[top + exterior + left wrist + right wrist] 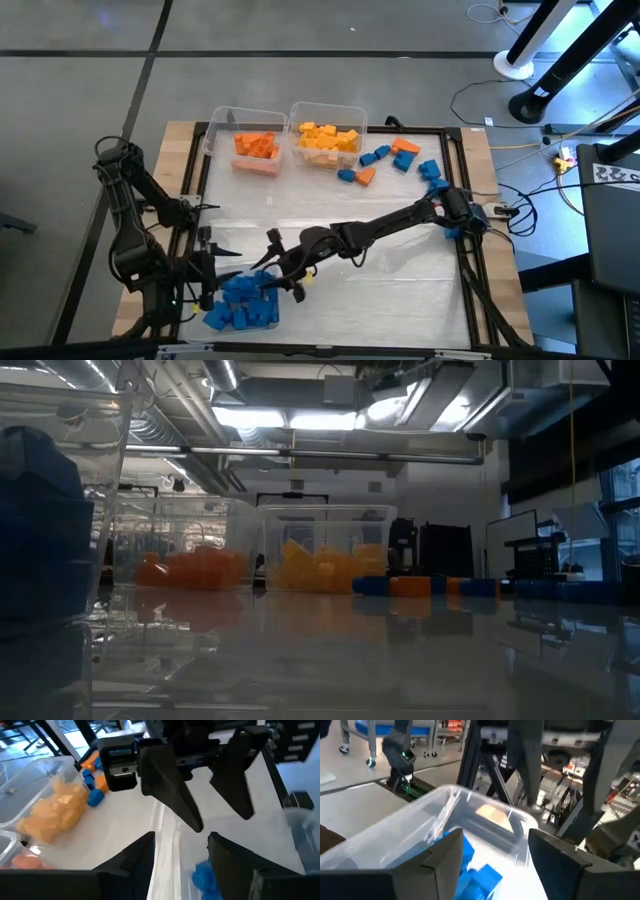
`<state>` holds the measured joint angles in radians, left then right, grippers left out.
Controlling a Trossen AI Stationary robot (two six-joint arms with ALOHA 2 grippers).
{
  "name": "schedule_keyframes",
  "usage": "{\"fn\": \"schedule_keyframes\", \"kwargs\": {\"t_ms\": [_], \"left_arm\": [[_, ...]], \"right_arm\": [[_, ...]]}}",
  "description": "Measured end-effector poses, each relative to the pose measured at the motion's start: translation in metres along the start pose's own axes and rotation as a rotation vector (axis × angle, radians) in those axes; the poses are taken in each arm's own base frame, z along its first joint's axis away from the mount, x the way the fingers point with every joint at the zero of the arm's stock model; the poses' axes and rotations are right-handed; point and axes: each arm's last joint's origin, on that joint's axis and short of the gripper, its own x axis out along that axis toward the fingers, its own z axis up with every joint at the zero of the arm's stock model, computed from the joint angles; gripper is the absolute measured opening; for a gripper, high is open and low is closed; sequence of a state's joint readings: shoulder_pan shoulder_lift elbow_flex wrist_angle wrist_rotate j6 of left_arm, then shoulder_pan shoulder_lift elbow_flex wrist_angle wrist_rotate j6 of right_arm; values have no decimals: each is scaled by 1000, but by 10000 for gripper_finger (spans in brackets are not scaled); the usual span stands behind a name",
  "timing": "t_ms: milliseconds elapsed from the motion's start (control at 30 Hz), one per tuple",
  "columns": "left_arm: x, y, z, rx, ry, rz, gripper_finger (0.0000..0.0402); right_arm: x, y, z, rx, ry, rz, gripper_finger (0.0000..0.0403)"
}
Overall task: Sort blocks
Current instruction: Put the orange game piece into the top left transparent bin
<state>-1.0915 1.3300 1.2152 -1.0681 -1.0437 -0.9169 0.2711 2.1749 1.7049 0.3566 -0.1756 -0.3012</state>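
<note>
Blue blocks (pixel 240 305) fill a clear bin (pixel 470 797) at the table's near left. My right gripper (pixel 278 272) reaches across the table from the right and stands open high above that bin's right side; blue blocks (pixel 480 875) show between and below its fingers. My left gripper (pixel 220 262) stands open at the bin's far-left side, facing the right gripper (pixel 222 820), with nothing between its fingers. Orange blocks (pixel 256 146) and yellow blocks (pixel 328 138) lie in two clear bins at the far edge. Loose blue and orange blocks (pixel 392 158) lie on the table at the far right.
The right arm (pixel 400 222) stretches across the table's middle. Cables and a dark stand (pixel 540 100) lie beyond the table's right edge. Bare tabletop (pixel 400 290) lies near the front right. In the low view the blue bin (pixel 40 540) stands close at the left.
</note>
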Motion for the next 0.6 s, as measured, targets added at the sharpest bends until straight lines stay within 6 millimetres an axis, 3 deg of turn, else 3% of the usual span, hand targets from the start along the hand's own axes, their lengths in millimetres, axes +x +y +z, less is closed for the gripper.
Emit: {"fn": "schedule_keyframes", "kwargs": {"t_ms": [167,400,600], "left_arm": [[6,2,4,-32,-8,28,169],[21,9,9,-57,5,90,169],[42,23,17,-145,24,183,169]], "right_arm": [[-21,-22,6,-7,127,73,226],[-74,-45,8,52,485,181,227],[-126,-50,13,21,929,13,227]]}}
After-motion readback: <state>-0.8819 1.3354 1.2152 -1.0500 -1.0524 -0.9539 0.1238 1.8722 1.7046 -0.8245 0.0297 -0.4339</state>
